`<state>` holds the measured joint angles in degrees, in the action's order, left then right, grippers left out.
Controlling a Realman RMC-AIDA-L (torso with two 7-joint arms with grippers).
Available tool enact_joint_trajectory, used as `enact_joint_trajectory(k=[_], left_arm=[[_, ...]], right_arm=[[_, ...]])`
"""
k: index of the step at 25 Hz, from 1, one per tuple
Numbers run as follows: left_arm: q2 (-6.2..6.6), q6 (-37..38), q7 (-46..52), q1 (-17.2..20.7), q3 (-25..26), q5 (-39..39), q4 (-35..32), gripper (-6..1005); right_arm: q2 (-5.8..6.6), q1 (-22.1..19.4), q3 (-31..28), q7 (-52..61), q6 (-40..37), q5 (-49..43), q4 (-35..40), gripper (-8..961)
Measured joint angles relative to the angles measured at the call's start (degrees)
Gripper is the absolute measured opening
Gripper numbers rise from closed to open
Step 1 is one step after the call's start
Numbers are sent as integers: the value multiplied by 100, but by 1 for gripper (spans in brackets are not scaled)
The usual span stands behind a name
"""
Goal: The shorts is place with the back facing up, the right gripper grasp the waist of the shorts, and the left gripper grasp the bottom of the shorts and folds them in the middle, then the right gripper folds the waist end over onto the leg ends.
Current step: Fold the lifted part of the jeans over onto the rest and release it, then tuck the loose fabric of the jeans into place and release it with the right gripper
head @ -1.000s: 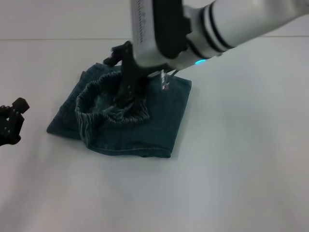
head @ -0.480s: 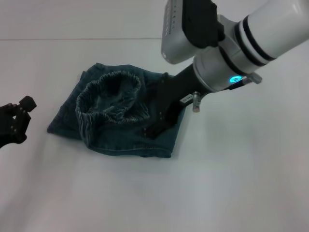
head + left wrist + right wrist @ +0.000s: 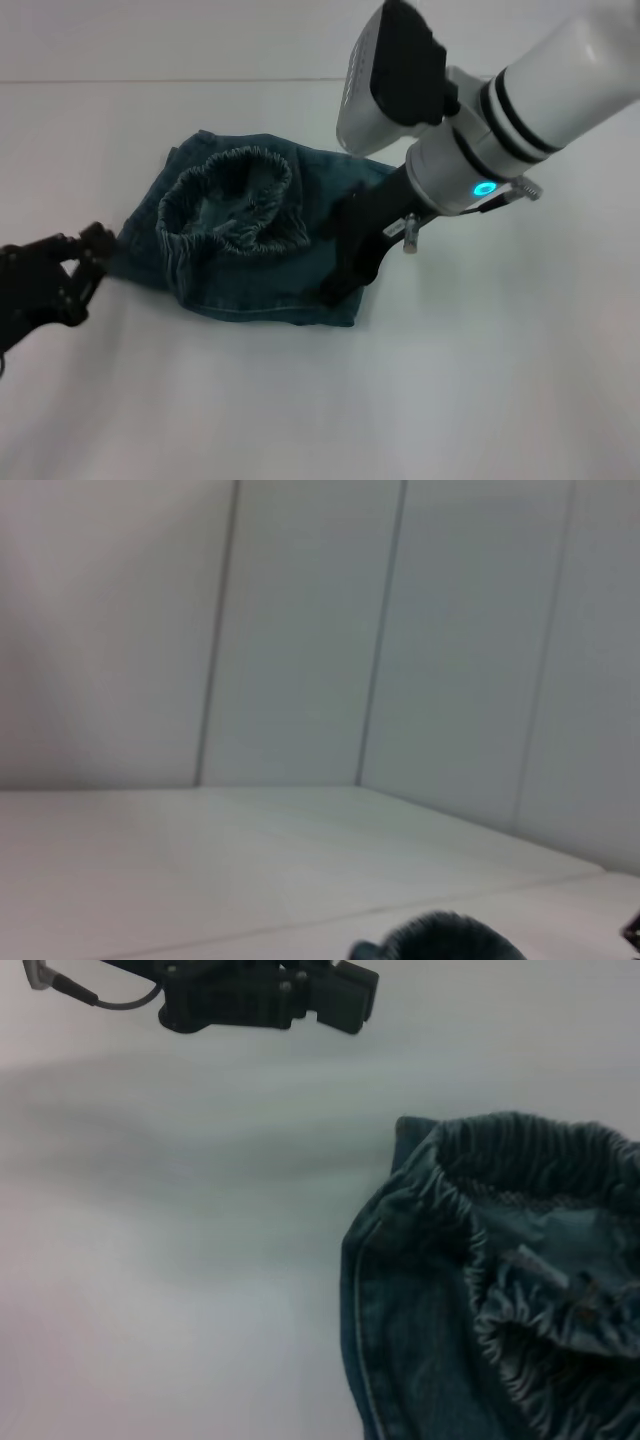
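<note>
The denim shorts point(image 3: 250, 270) lie folded on the white table point(image 3: 480, 400). Their gathered elastic waist point(image 3: 228, 205) is turned over on top of the leg ends. My right gripper point(image 3: 340, 255) hovers open over the right part of the shorts and holds nothing. At the left, my left gripper point(image 3: 88, 268) stands shut just beside the shorts' left edge; it also shows in the right wrist view as my left gripper point(image 3: 345, 998), apart from the waist point(image 3: 520, 1250). In the left wrist view only a dark bit of the shorts point(image 3: 440, 942) shows.
White table surface point(image 3: 150, 1260) surrounds the shorts on all sides. A pale panelled wall point(image 3: 300, 630) stands behind the table.
The right gripper opened fully and drew back to the right, lower over the shorts. The left gripper moved in from the far left up to the shorts' left edge.
</note>
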<state>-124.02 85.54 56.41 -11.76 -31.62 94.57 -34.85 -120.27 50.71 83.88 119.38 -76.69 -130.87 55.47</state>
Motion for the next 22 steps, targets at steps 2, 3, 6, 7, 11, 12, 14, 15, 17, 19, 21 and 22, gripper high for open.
enact_joint_trajectory(k=[2,3,6,7,11,12,14,15,17,19,21,22], left_arm=[[0,18,-19,-32,-3,190,3,22],[0,14,-12,-49,-5,253,8,29],[5,-10,33,-77,-8,344,33,112],[5,0,44,-79,-10,384,43,150],[7,26,171,-131,-69,598,49,301],[7,26,184,-139,-91,623,49,338],[8,26,195,-145,-144,636,46,413],[9,26,196,-146,-151,637,46,450],[9,26,197,-152,-182,639,46,584],[9,22,198,-155,-224,641,47,673],[7,2,199,-158,-277,641,49,716],[5,-16,199,-162,-300,641,55,738]], right_arm=[[10,106,11,-319,191,260,-411,899],[9,105,17,-403,256,296,-449,899],[3,83,65,-556,420,326,-469,899],[1,74,97,-610,480,330,-477,898],[1,107,157,-799,747,343,-679,898],[1,113,162,-840,822,348,-715,898],[-4,115,221,-916,1003,356,-772,898],[-4,108,283,-931,1106,356,-783,897],[-5,81,399,-954,1290,358,-799,897],[-8,72,454,-1016,1445,392,-865,897],[-12,81,470,-1150,1569,551,-992,897],[-15,85,473,-1250,1630,666,-1068,896]])
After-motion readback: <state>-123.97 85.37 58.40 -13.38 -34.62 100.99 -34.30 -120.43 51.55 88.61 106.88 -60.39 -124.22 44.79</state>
